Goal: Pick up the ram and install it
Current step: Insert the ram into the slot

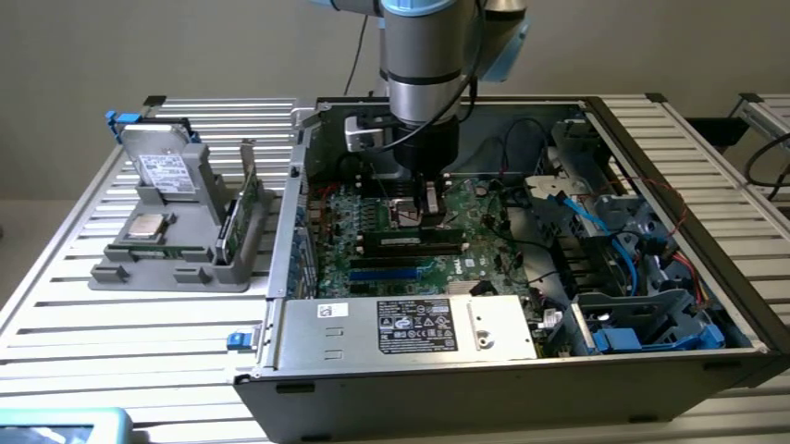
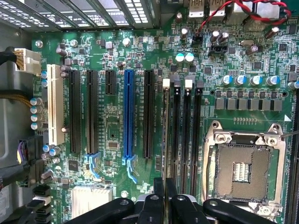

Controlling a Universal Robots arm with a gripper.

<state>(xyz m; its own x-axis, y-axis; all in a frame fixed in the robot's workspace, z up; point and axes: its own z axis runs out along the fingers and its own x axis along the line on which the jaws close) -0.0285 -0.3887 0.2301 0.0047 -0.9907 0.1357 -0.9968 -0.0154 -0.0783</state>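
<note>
The ram [image 1: 413,242] sits lengthwise in a memory slot of the motherboard [image 1: 370,227] inside the open computer case. The wrist view catches it edge-on as a thin strip [image 2: 167,130] in the slot with the white latches. My gripper [image 1: 430,220] hangs straight above the stick, a little toward the exterior view's right of its middle. Its black fingers [image 2: 159,193] are pressed together, shut, with their tips right over the ram's top edge. Whether the tips touch the stick I cannot tell. The slots beside it stand bare.
The empty processor socket [image 2: 243,168] lies beside the memory slots. Cables and a blue drive cage [image 1: 648,324] crowd the case at the exterior view's right. Outside the case, a grey holder [image 1: 173,259] carries a drive [image 1: 166,171], a silver processor chip [image 1: 151,227] and an upright green card [image 1: 247,208].
</note>
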